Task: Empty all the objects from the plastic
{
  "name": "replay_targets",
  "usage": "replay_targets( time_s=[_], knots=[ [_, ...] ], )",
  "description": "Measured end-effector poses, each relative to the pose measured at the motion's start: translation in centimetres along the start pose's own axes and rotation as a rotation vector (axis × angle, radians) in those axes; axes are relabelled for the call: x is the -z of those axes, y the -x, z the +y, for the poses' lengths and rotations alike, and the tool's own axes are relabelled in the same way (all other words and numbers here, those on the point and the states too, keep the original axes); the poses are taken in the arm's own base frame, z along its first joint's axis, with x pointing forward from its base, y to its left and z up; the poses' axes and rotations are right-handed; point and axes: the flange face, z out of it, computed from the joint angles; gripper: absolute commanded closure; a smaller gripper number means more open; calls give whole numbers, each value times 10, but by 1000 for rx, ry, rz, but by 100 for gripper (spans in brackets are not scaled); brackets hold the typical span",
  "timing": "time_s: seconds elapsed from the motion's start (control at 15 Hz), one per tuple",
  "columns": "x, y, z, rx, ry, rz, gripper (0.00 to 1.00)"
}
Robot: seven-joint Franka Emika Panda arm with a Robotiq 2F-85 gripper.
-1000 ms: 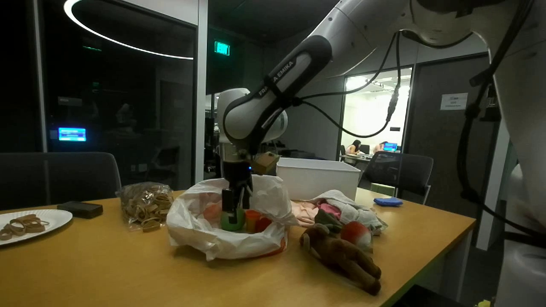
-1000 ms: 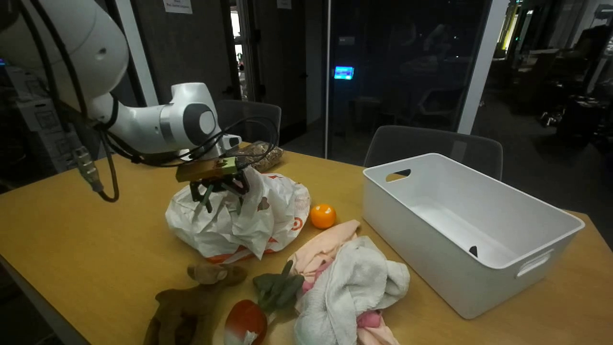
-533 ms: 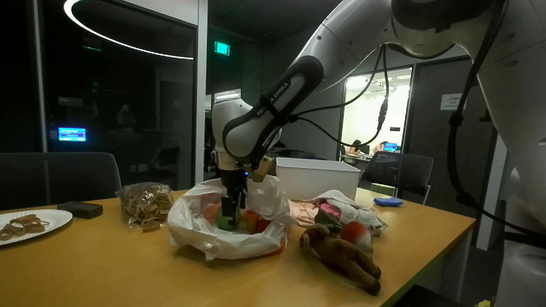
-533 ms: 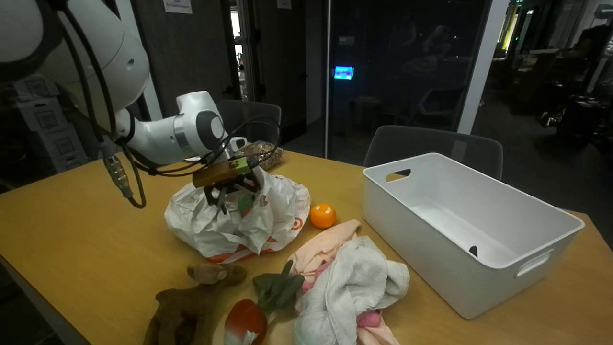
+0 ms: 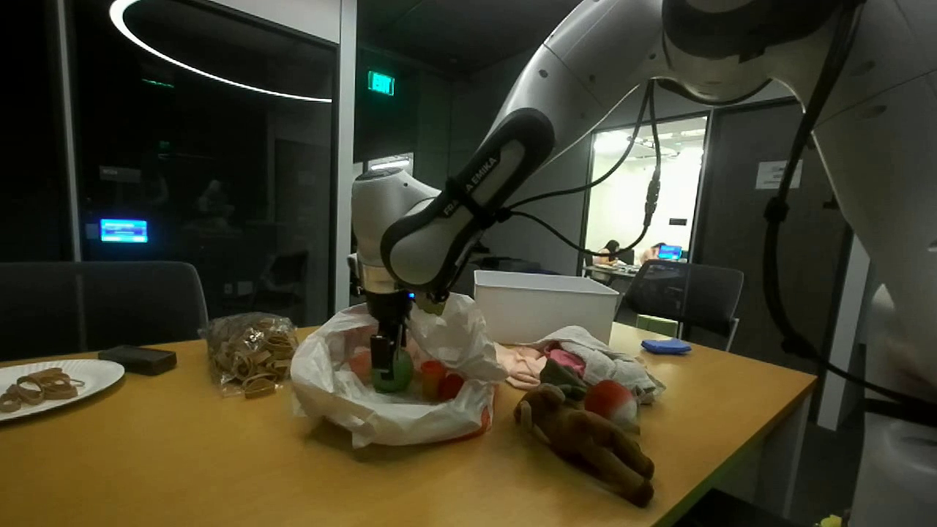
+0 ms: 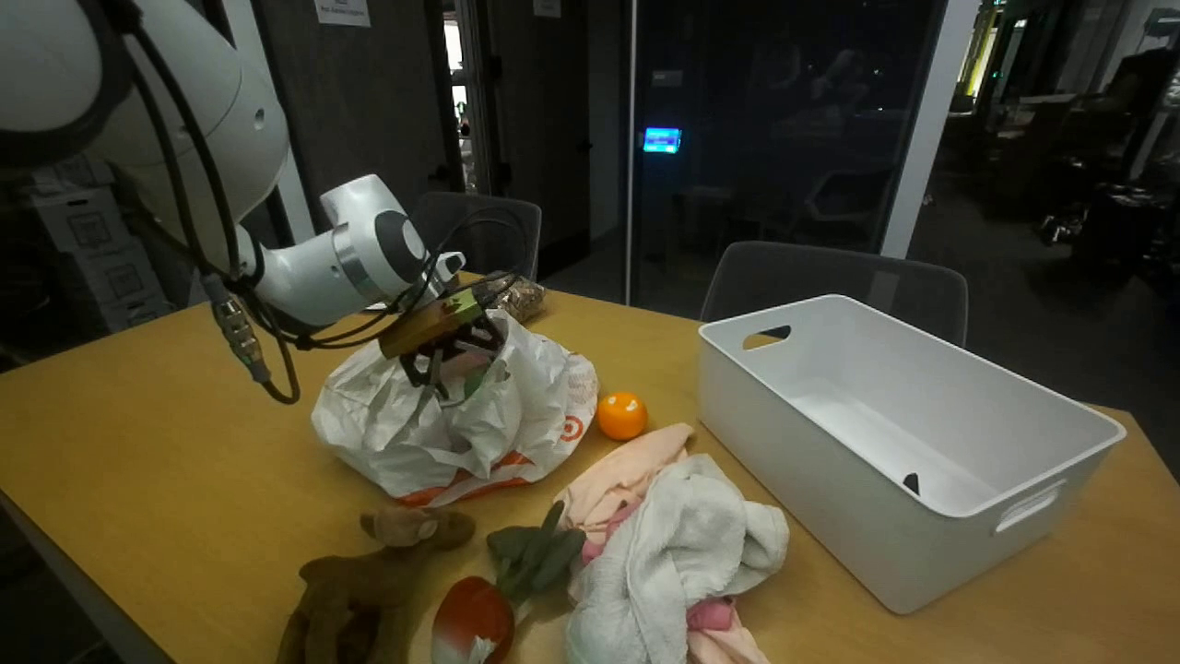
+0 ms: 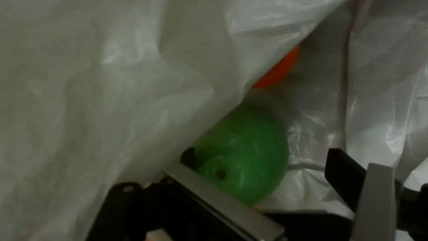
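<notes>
The white plastic bag (image 5: 395, 428) lies on the table with its mouth open upward; it also shows in an exterior view (image 6: 544, 397) and the wrist view (image 7: 100, 100). Inside is a shiny green apple-like ball (image 7: 247, 150), also seen in an exterior view (image 5: 397, 373). An orange cup-like thing (image 5: 432, 375) and a red thing (image 5: 450, 386) lie beside it in the bag. My gripper (image 7: 263, 164) is open inside the bag mouth. One finger is right against or beside the green ball; the other stands apart from it. A bag fold hides part of the ball.
A white bin (image 6: 784, 480) stands beside the bag. An orange ball (image 6: 622, 417), a brown plush toy (image 6: 359, 590), a red-white radish-like toy (image 6: 472, 618) and a grey towel (image 6: 673, 544) lie near it. A bag of rubber bands (image 5: 251, 355) and a paper plate (image 5: 102, 373) are also on the table.
My gripper has shifted left in an exterior view and tilted, its fingers now beside the green ball. The bag mouth has shifted slightly. The gripper stays open.
</notes>
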Motion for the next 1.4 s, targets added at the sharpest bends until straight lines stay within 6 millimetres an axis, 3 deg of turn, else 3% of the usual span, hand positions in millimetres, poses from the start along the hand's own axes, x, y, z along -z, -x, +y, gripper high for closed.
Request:
replay_targets(
  time_s=[0.07,0.27,0.67,1.0,1.4],
  knots=[
    [-2,-1,0,4,9,3,25],
    [-8,0,4,7,20,8,47],
    [2,-3,6,-47,-43,27,52],
    [48,-2,-5,-129,-295,-39,52],
    [94,52,10,-173,-355,-353,52]
  ],
)
